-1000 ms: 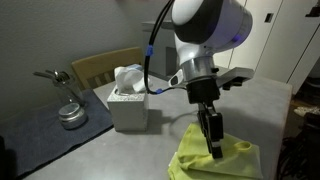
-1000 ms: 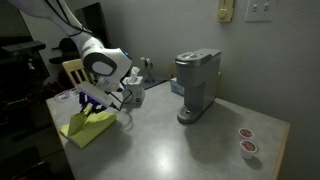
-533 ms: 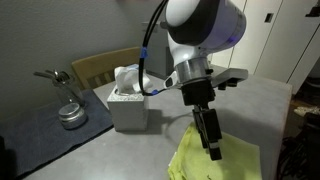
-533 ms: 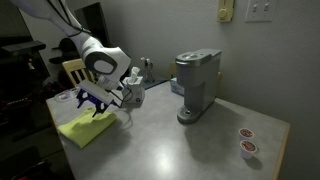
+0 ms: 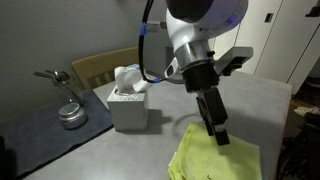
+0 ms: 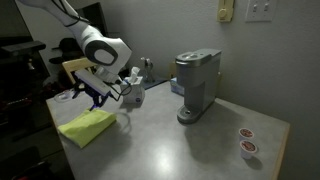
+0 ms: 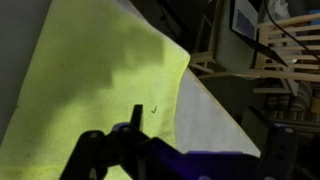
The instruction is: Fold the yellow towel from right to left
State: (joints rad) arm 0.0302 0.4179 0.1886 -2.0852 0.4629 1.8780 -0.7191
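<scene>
The yellow towel (image 5: 214,160) lies flat near the table's corner in both exterior views, a yellow-green pad (image 6: 87,127). My gripper (image 5: 218,134) hangs just above it, lifted clear of the cloth, with jaws apart and nothing between them. In an exterior view the gripper (image 6: 97,97) hovers over the towel's far side. The wrist view looks down on the towel (image 7: 90,80) and the grey table corner (image 7: 215,115). There the open gripper (image 7: 200,138) shows only table and cloth between its dark fingers (image 7: 135,118).
A grey tissue box (image 5: 128,102) with white tissue stands beside the towel, a metal dish (image 5: 70,114) and a wooden chair (image 5: 104,66) beyond it. A coffee machine (image 6: 196,85) and two pods (image 6: 246,141) sit further along the table. Table edges run close to the towel.
The gripper has opened, let go of the towel and risen. The raised towel edge has dropped, and the cloth now lies flat.
</scene>
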